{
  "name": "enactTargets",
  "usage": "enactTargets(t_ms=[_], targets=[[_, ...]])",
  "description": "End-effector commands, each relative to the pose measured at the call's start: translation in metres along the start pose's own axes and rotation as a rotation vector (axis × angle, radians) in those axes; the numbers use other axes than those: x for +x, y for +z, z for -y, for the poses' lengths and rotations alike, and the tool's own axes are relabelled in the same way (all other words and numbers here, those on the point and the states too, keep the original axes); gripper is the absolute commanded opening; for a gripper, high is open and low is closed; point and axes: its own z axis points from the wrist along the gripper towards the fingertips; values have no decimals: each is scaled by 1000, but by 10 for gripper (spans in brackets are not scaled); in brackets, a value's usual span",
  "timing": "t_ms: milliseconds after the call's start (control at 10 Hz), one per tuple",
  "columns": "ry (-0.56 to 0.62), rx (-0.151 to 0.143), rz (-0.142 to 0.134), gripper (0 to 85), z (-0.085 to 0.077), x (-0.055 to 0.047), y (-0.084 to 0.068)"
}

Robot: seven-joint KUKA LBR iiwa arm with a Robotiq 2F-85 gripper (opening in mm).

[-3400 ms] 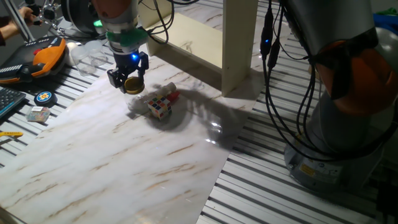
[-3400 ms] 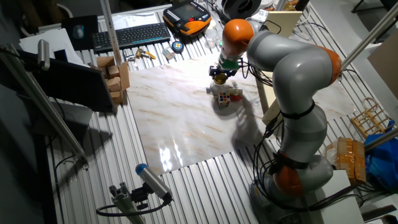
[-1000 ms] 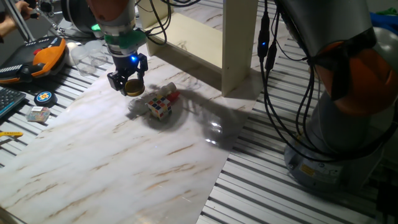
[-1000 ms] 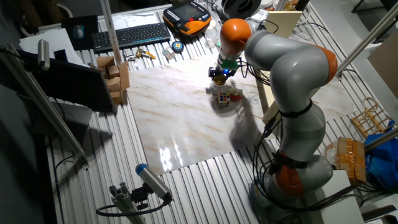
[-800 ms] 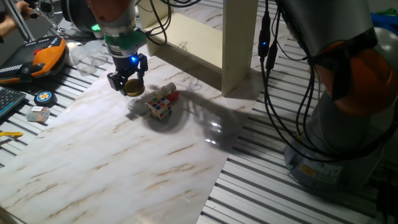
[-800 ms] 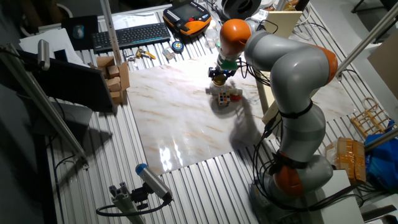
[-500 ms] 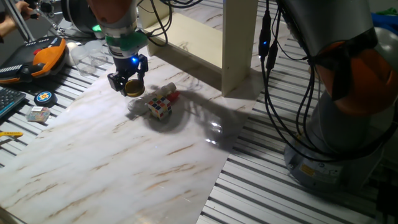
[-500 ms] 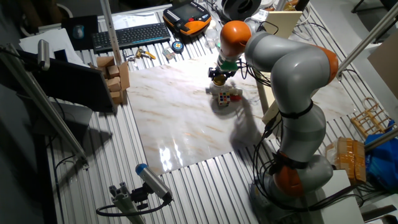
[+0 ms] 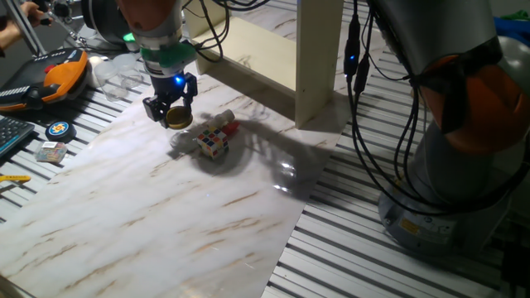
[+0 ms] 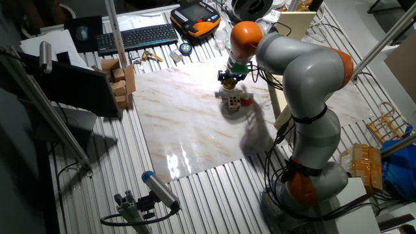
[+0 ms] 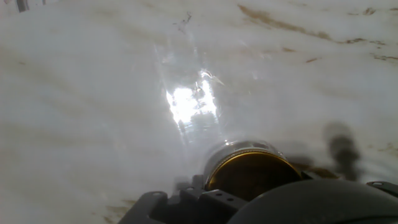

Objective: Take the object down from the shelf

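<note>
Marbled white board covers the slatted tabletop, and the arm reaches over it from the side.

Black end effector hangs low over the board's far part, fingers pointing down, pinching a small round item with a gold-coloured cap. In the hand view the same gold disc fills the lower middle, with a clear rim around it; what the item is cannot be told. Above it the board shows a bright glare patch. A blue light glows on the wrist just above the fingers, a green ring above that.

Just beside the end effector, toward the arm's base, a puzzle cube lies on the board, with something red touching its far side. From the other fixed view the cube sits right under and in front of the end effector.

Behind them stands the shelf, cream boards with an upright panel resting on the board's far edge, apart from the held item.

Further out, off the board: an orange-and-black pendant, a keyboard, a round blue-ringed disc, small cardboard boxes, and cables hanging by the arm's base.
</note>
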Motion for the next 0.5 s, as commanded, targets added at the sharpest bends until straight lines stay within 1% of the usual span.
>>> enactTargets(t_ms=[0, 300, 400], targets=[[0, 0, 1, 850, 0, 0, 0], [-6, 3, 3, 850, 0, -1, -1], [-6, 1, 2, 850, 0, -2, -5]])
